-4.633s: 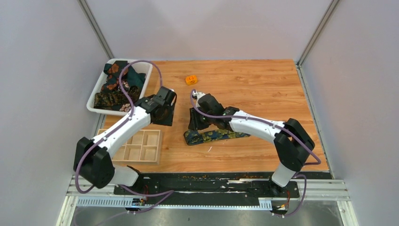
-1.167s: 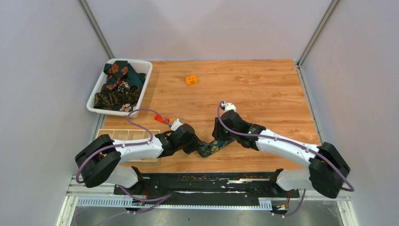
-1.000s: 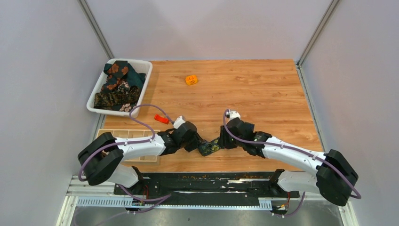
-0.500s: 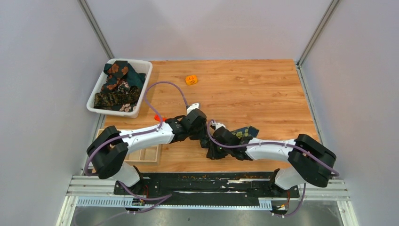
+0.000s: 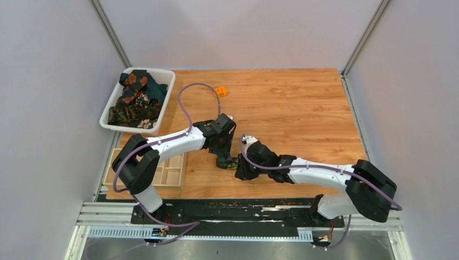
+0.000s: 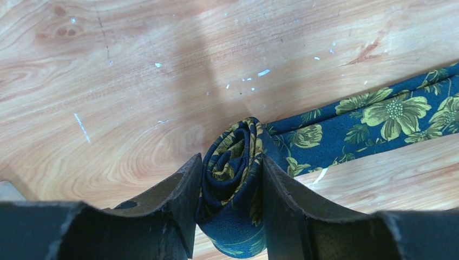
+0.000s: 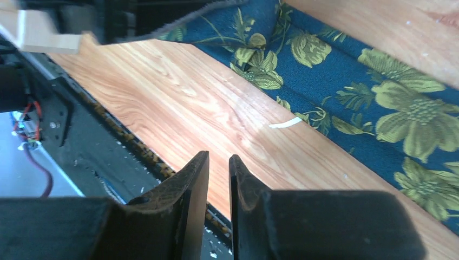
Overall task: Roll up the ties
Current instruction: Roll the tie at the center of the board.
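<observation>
Left gripper (image 6: 231, 168): we find it about half open, clamped on the rolled end of the navy tie (image 6: 379, 114).
Right gripper (image 7: 219, 162): nearly closed, slim gap, empty; flat tie just beyond its fingertips.

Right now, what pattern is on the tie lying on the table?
The tie is navy with yellow-green flowers, clearest in the left wrist view.

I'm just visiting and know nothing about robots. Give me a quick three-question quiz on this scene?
1. True or false: the left gripper clamps the rolled end of the navy tie.
2. Where do the other ties lie? A) in the white bin B) on a hanger C) on the floor
3. Fill in: the right gripper holds ____.
Key: 1 true; 2 A; 3 nothing.
</observation>
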